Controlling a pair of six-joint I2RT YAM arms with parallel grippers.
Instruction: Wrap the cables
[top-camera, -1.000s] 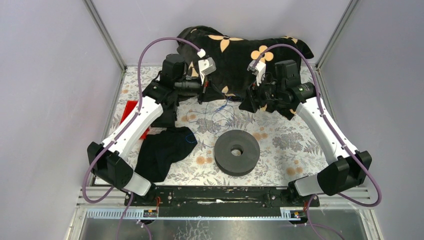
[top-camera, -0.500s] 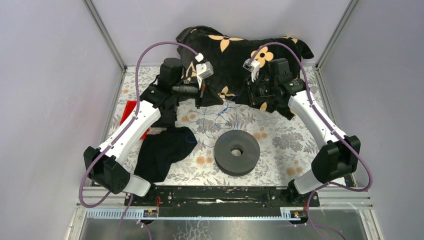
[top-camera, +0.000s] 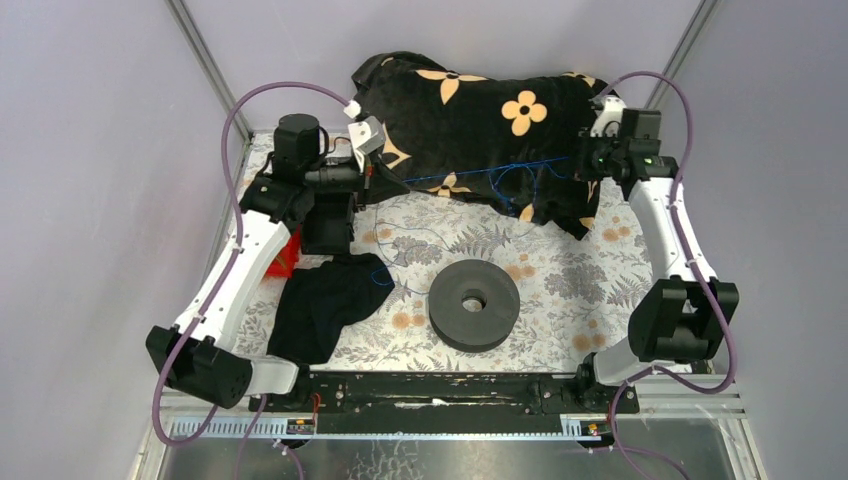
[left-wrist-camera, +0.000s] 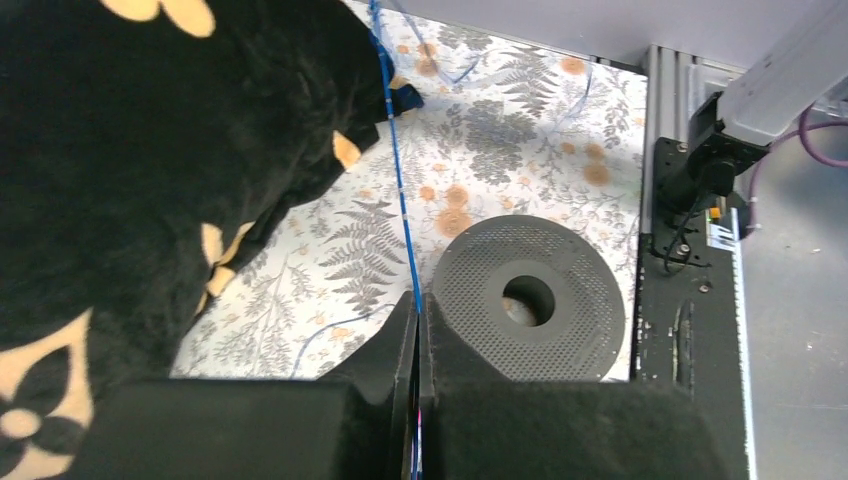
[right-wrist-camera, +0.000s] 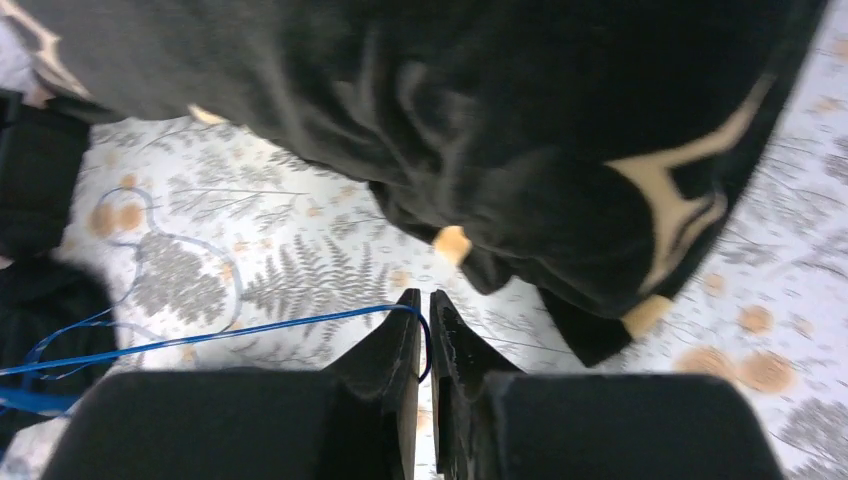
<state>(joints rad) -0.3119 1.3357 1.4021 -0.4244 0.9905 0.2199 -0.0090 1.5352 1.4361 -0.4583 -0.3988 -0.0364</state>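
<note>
The cables (left-wrist-camera: 401, 200) are blue. The blanket (top-camera: 470, 110) is black with tan flower motifs; the table cover (top-camera: 570, 275) is white with grey fern prints and orange spots. The spool (top-camera: 474, 305) is dark grey; the cloth (top-camera: 325, 300) is black.

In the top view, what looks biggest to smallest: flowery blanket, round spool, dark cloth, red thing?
Flowery blanket, biggest.
Dark cloth and round spool look nearly alike; the cloth maybe slightly bigger.
Red thing, smallest, though the left arm hides part of it.
</note>
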